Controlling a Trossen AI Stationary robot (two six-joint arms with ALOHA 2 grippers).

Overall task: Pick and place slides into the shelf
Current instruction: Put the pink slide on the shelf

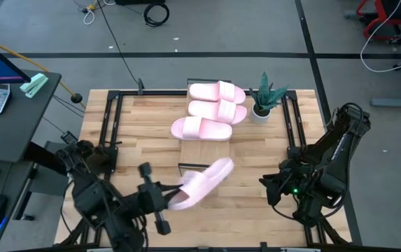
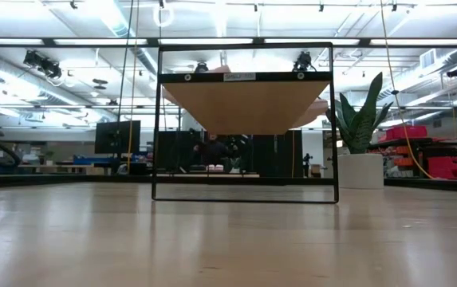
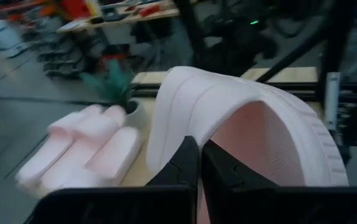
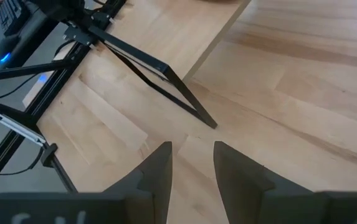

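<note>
Three pale pink slides [image 1: 214,110] lie side by side on the far part of the shelf [image 1: 203,150], a light-wood board on a black frame, and they also show in the left wrist view [image 3: 85,149]. The fourth slide [image 1: 203,183] is in my left gripper [image 1: 166,199], which is shut on it at the shelf's near end. My right gripper [image 4: 192,165] hangs open over the bare tabletop to the right of the shelf, touching nothing. In the low view the shelf [image 2: 248,100] shows from below and no slide lies on the table. My left gripper pinches the slide between its two fingers [image 3: 187,162] at the edge of its strap. The fingers come from the table's near left, roughly along the slide's length. The slide reaches away from the fingers over the shelf's near end [image 1: 224,168]; whether it touches the board I cannot tell.
A small potted plant [image 1: 263,101] stands right of the shelf's far end, close to the slides. The shelf's thin black frame leg [image 4: 166,87] runs across the table ahead of my right gripper. Black rails line the table's left and right sides. Bare wood lies on both sides of the shelf.
</note>
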